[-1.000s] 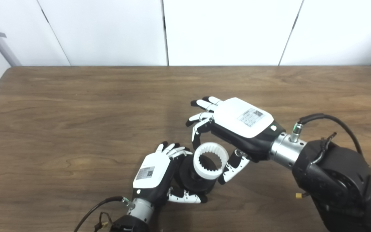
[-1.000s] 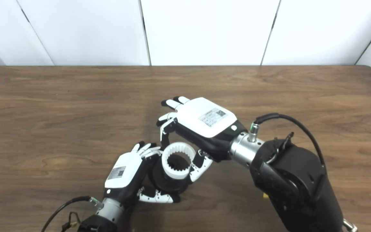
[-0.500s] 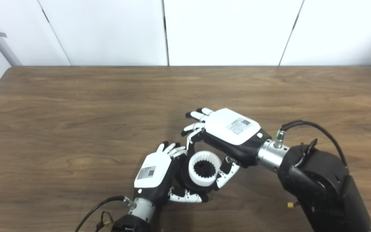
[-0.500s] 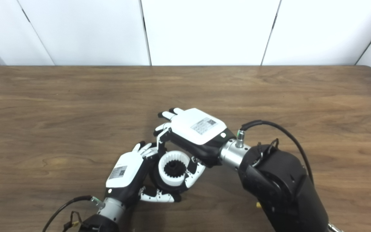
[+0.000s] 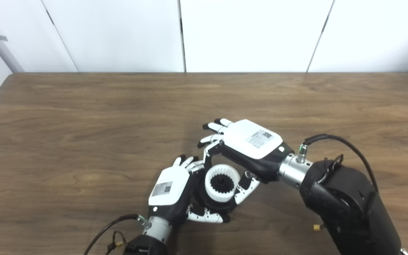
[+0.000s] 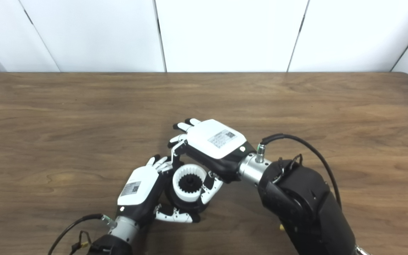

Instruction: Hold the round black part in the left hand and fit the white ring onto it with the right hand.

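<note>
My left hand (image 5: 171,189) is shut on the round black part (image 5: 214,205), near the table's front edge, its thumb curling under the part. The white toothed ring (image 5: 222,182) sits over the black part, with the part's dark gear hub showing through the ring's hole. My right hand (image 5: 250,147) comes in from the right and is shut on the ring, one finger at its far rim and the thumb at its right side. In the right eye view the ring (image 6: 190,182) and the right hand (image 6: 213,145) stand the same way.
The brown wooden table (image 5: 83,117) stretches wide to the left and back. White wall panels (image 5: 246,32) rise behind the far edge. A black cable (image 5: 106,230) trails from my left wrist at the bottom edge.
My right hand has come down and leftward with the white ring, from above and right of the black part to sitting over it. The left hand has hardly moved.
</note>
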